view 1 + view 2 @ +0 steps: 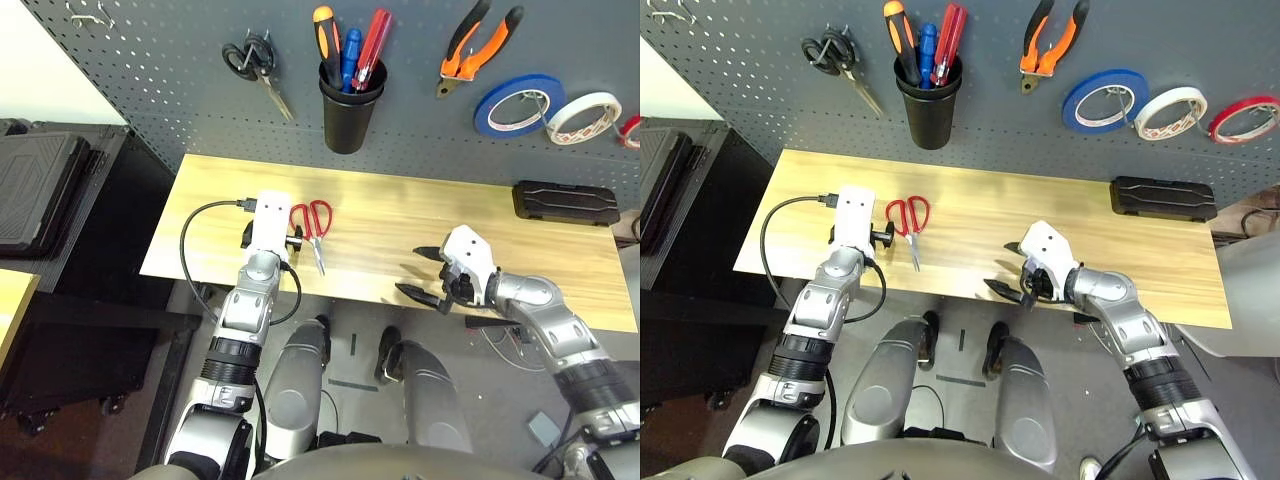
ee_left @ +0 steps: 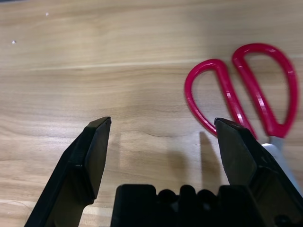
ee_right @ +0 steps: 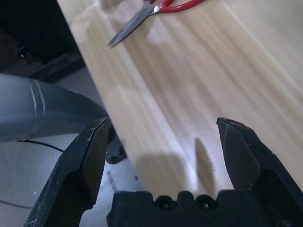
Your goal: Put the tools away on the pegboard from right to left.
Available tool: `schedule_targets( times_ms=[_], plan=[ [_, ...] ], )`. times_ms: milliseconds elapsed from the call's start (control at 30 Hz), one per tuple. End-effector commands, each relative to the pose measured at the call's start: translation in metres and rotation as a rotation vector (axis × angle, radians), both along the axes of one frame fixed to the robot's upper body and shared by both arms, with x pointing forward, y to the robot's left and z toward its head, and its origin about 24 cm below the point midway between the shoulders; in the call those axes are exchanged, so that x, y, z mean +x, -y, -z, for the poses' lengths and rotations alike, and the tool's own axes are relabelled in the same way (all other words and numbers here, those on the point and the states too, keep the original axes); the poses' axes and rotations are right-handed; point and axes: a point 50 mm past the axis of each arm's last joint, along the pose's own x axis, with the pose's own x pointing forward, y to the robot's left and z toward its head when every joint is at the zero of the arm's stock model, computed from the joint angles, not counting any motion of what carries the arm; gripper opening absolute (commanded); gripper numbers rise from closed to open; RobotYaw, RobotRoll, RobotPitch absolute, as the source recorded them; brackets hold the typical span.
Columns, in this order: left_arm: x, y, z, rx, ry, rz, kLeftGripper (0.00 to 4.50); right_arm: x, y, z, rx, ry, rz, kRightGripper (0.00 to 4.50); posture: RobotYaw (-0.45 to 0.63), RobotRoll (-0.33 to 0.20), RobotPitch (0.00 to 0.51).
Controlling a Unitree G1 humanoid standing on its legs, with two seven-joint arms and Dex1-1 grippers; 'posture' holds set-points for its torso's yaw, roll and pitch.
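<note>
Nearest the camera, the right gripper hangs over the table's front edge with its black fingers spread wide and nothing between them, well apart from any tool. Further in, the left gripper sits low over the wooden table, its fingers likewise spread and empty; the red-handled scissors lie flat just beside it, toward the robot's right, handles pointing to the wall and blades toward the front edge. Beyond, on the pegboard, the cream-white tape roll, the orange-and-black-handled pliers and the black-and-orange-handled screwdriver, standing in the black cup, already appear stowed. Judging from this, the scissors are the last tool left, and the pick-up is not yet made. The next move likely calls for the left gripper to shift sideways over the red loops, as the left wrist view shows them off-centre beside one fingertip, then close and lift toward a free hook.
</note>
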Motion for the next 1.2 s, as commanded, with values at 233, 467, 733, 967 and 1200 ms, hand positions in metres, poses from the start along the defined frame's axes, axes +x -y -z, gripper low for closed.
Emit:
schedule_targets(
  times_ms=[233,467,733,967,1200],
  plan=[
    [0.012,0.004,0.011,-0.013,-0.011,-0.019,4.47,-0.006,-0.005,0.009,-0.032,-0.028,0.016,4.5,0.23,0.0,0.341],
    [0.019,0.004,0.023,0.017,-0.063,-0.037,4.47,0.0,-0.008,0.005,-0.032,-0.011,0.039,4.5,0.22,0.0,0.338],
    [0.021,0.009,0.049,0.015,-0.196,-0.021,3.82,0.004,-0.005,-0.006,-0.038,0.018,0.046,4.5,0.19,0.0,0.326],
    [0.02,0.01,0.057,-0.021,-0.237,-0.025,1.14,0.009,0.0,-0.013,-0.045,0.04,0.054,4.5,0.19,0.0,0.306],
    [0.023,0.008,0.053,-0.076,-0.222,-0.072,0.03,0.014,0.002,-0.013,-0.048,0.048,0.035,4.5,0.21,0.0,0.292]
  ],
)
